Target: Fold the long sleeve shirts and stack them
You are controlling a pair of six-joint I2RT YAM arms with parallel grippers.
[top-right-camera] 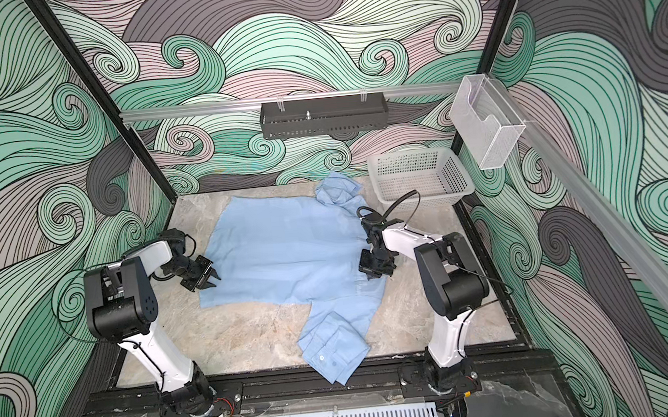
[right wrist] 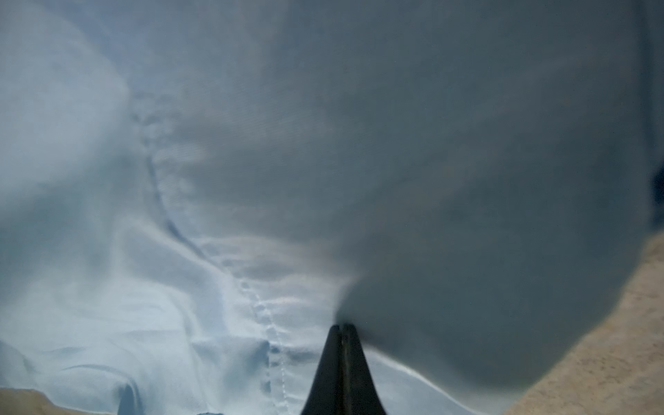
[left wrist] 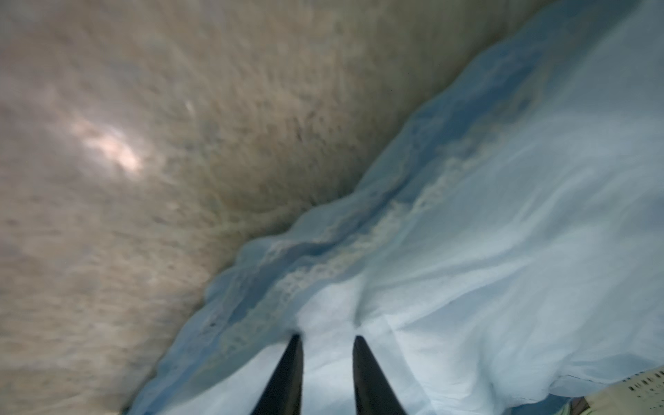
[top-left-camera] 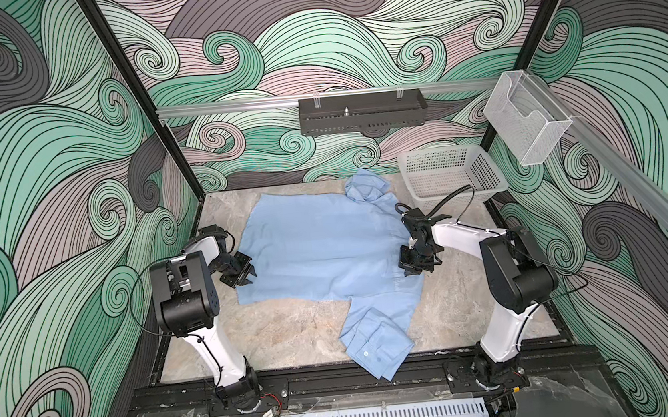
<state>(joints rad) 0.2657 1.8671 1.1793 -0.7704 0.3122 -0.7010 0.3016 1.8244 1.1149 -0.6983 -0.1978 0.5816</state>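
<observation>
Nearest to us, one folded sleeve of the shirt (top-left-camera: pixel 320 252) ends in a cuff (top-left-camera: pixel 373 354) that overhangs the front edge of the bench (top-left-camera: pixel 278 336). The body lies spread flat mid-bench, with the collar (top-left-camera: pixel 366 189) toward the right side.

At the shirt's left edge, the left pincer (left wrist: pixel 328 341) has its jaws partly open just above the cloth, holding nothing. At the right edge, the right pincer (right wrist: pixel 343 328) is pressed together, pinching a flap of fabric that drapes from its tip.

We judge the step in hand to be a fold of the body. To do it well, we raise both edges together, keep the cloth taut between the two pincers, and lift only high enough to clear the layer below. We watch the overhanging cuff, since drag could pull it off the bench.

Count: one shirt, two pincers, one basket (top-left-camera: pixel 450 173) at the far right, near the collar.
</observation>
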